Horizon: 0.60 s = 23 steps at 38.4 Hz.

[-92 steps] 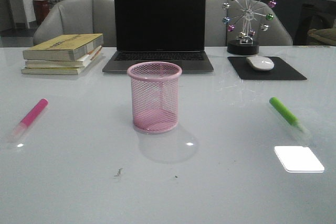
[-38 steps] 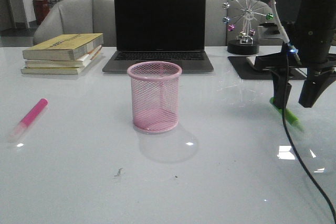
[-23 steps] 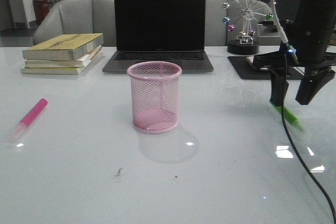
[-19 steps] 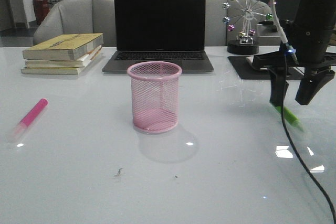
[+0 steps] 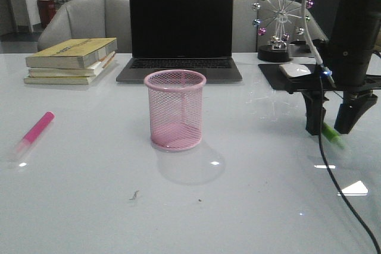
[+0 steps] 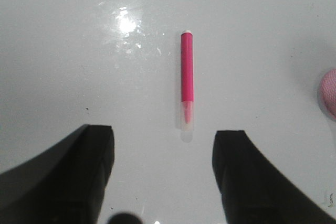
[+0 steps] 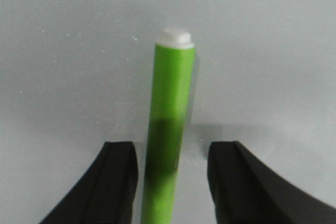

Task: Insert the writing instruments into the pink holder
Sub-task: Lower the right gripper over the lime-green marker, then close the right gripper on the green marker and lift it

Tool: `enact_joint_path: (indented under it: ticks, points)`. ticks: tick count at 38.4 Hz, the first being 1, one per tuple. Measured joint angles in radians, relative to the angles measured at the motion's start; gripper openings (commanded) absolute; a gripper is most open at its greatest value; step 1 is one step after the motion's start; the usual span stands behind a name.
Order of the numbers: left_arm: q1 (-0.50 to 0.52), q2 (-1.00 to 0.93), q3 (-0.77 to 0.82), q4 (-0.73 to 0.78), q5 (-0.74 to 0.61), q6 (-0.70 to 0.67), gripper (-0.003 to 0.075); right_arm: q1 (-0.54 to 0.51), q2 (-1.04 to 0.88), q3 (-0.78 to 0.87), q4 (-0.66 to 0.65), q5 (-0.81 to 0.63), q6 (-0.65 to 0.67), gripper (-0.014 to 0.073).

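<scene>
Right gripper is low over the table at about 3 o'clock from the pink holder, jaws spread and straddling the green highlighter. Right wrist view: green highlighter runs up the middle of the gap, one dark finger on each side, neither touching the barrel. Fingers are set across the barrel, probably so that closing pinches its width rather than its length. Highlighter lies flat on the table, not lifted.

Left gripper not seen in the front view. Wrist view shows it high above the table, jaws wide, nothing between them. Pink highlighter lies flat beyond the fingertips, clear cap end nearest them. Front view puts the pink highlighter well apart from the holder, at roughly 9 o'clock.

Holder stands upright at table centre, nothing visible inside through the mesh. Neither marker is in yet. Laptop sits at 12 o'clock behind it, books near 10 o'clock.

Judgement: grasp step on green marker; next call is to close, lift, then tip it upright for the cup.
</scene>
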Motion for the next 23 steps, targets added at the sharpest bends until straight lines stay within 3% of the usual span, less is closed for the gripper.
enact_joint_path:
  ticks: [11, 23]
  points:
    - [0.000, 0.000, 0.000, 0.000, 0.000, 0.000, 0.0476, -0.002, 0.008, -0.007, -0.009, 0.003, 0.000, 0.0043]
    - [0.000, 0.000, 0.000, 0.000, 0.000, 0.000, 0.0476, -0.002, 0.010, -0.008, -0.009, 0.000, 0.000, 0.0058]
